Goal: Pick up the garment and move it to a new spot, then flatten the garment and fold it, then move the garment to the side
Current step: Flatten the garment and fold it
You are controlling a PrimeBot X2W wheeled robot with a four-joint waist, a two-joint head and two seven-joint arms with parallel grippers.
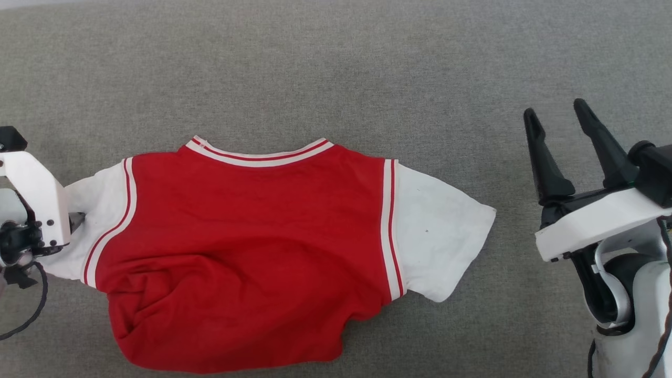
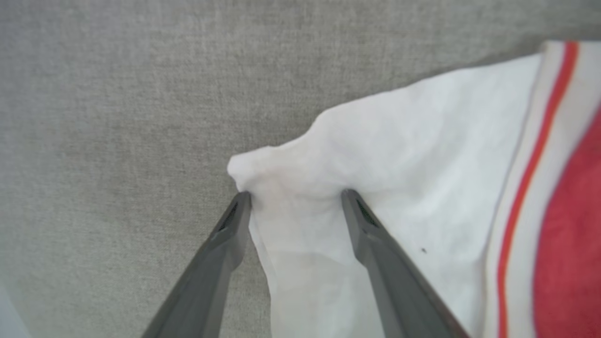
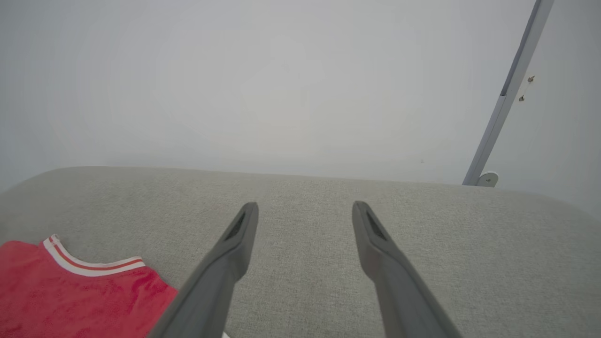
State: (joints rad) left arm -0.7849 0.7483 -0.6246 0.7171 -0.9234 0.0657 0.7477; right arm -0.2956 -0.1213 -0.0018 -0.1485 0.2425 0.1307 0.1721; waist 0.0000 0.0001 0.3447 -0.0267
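Closest in, the left gripper [image 2: 296,195] stands with its two fingers [image 2: 220,263] spread wide. White cloth of the left sleeve [image 2: 375,141] lies between them, rising in a small peak past the tips. Both tips touch the cloth, but the jaws are well apart and do not pinch it, so the sleeve is not gripped. In the head view the left arm's white wrist [image 1: 37,194] sits at the frame's left edge, over the outer end of that sleeve.

The garment [image 1: 252,236] lies spread on the grey surface [image 1: 336,63], in the middle of the head view and toward its lower edge. Its striped collar [image 1: 262,155] points away from the robot, and its red body is mostly flat. The hem [image 1: 157,336] at the lower left is rumpled and rounded rather than straight. Red-and-white trim runs down each shoulder seam. The right sleeve [image 1: 441,236] lies flat and stretched out to the side, with a small dark speck on it.

The right gripper [image 1: 555,110] is well apart from the garment, beyond the right sleeve. Its fingers point away from the robot and stand wide apart, with nothing between them. From its own wrist view the right gripper [image 3: 305,206] hangs over bare grey surface. The collar and a patch of red show at the lower left of that view. A pale wall [image 3: 281,70] and a slanted grey strut [image 3: 507,89] stand behind the surface's far edge.
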